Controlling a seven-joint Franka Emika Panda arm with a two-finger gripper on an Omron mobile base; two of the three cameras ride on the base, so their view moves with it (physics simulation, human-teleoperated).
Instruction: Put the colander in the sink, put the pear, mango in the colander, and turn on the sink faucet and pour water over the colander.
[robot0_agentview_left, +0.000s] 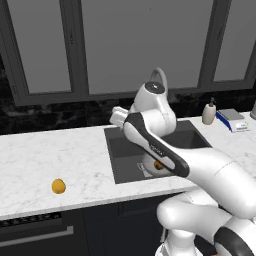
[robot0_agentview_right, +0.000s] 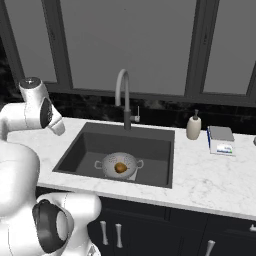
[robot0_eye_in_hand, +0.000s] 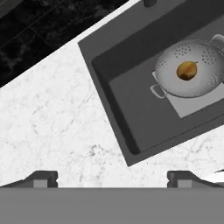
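White marble counter (robot0_agentview_left: 45, 155) carries the mango (robot0_agentview_left: 58, 186) near its front edge; the gripper (robot0_eye_in_hand: 111, 178) hovers above, jaws wide apart, empty.

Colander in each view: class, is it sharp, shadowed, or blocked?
Right base view: colander crisp, evenly lit, in the dark sink. Hand view: sharp, holes distinct, pear clear, no glare. Left base view: mostly hidden behind the arm.

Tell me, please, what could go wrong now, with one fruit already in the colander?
1. The mango lies far left on the counter, away from the sink; a poor grasp could roll this round fruit.
2. The open gripper must later drop it into the colander beside the pear; it might miss or bounce out.
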